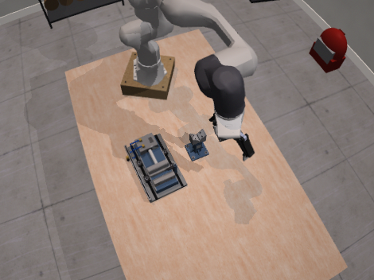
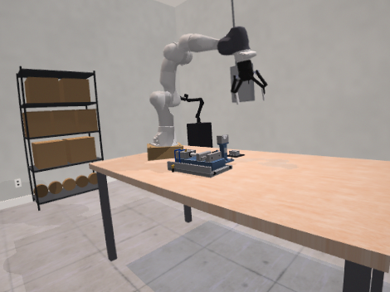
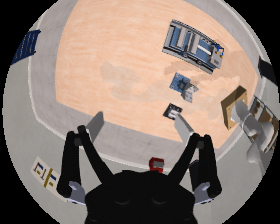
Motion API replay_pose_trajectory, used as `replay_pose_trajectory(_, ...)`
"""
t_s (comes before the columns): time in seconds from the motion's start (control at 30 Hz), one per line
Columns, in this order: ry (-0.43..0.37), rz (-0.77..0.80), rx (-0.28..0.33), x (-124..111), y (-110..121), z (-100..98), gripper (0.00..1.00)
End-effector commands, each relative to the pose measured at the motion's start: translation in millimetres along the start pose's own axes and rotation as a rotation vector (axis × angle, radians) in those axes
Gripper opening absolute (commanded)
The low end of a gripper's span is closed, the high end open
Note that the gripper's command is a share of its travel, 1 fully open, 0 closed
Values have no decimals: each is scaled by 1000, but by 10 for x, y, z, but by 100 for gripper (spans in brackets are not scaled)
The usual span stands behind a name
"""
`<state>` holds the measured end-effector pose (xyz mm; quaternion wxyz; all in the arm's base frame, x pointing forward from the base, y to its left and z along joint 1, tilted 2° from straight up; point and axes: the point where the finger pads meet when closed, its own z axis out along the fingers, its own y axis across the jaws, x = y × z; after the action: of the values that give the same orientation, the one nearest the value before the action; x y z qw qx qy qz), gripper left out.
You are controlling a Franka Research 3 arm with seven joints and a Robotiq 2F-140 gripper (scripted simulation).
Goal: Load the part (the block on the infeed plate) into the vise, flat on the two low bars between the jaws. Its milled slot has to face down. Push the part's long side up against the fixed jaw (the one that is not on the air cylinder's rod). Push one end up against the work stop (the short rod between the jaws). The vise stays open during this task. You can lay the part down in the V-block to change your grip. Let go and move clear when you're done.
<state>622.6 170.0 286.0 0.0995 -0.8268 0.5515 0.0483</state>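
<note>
My gripper (image 2: 249,85) hangs high above the table, open and empty; in the wrist view (image 3: 139,125) its fingers spread wide. The part (image 2: 235,152), a small grey block, lies on the dark infeed plate far below, to the right of the V-block; the wrist view (image 3: 171,111) shows it near my right fingertip. In the top view the arm hides it. The V-block (image 1: 197,141) stands on a blue base beside the vise. The vise (image 1: 156,165) lies open on the table, with blue and grey jaws, and also shows in the wrist view (image 3: 194,46).
The arm's base sits on a wooden block (image 1: 148,76) at the table's back. A shelf rack with boxes (image 2: 58,133) stands left of the table. A black stand (image 2: 199,134) is behind the table. A red device (image 1: 330,50) sits on the floor at right.
</note>
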Motion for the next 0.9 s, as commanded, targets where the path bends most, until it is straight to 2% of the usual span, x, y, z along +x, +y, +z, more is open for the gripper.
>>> replay_pose_trajectory(0.0,7,35,6,24,-8,-3,100)
replay_pose_trajectory(0.4,7,35,6,24,-8,-3,100)
replay_pose_trajectory(0.43,15,66,-5,-213,115,90,100)
replay_pose_trajectory(0.87,15,66,-5,-213,115,90,100)
